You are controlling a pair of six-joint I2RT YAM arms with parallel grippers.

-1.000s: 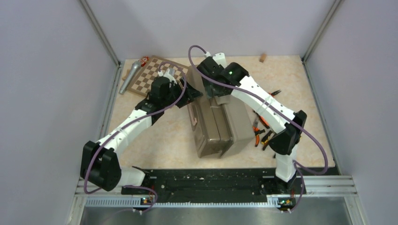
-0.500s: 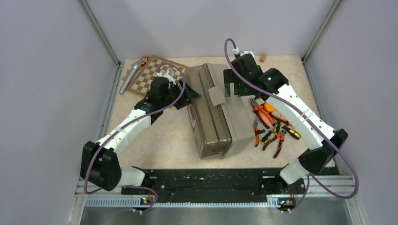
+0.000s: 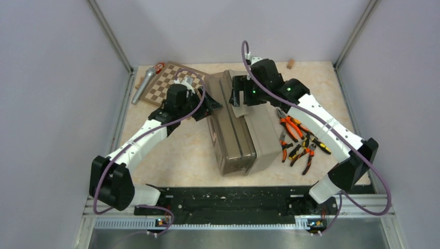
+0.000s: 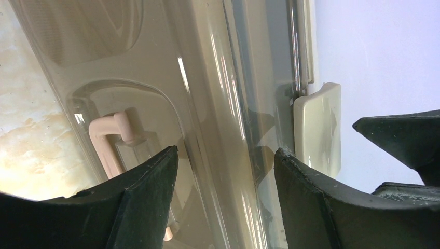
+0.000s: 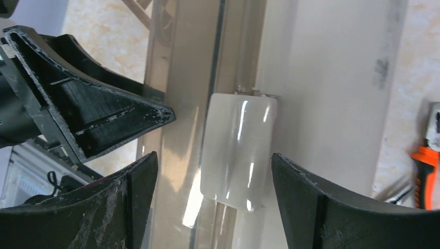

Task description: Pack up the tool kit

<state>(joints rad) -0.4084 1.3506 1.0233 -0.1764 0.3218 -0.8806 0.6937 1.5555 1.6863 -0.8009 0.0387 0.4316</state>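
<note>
The toolbox [image 3: 241, 129] lies mid-frame on the table [image 3: 176, 155], long axis up-down. The right pincer [image 5: 212, 158], nearer, hangs open astride the cream latch [image 5: 236, 150] at its upper end. The left pincer [image 4: 225, 153] straddles the lid's ridge; whether it grips, I cannot tell.

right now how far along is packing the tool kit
Nothing packed yet: the toolbox looks closed, and the pliers and screwdrivers lie on the table to its right. In hand: the right hand, open, straddles the cream latch, while the left hand sits at the box's left side. Left: open it, load the tools, close it.
</note>
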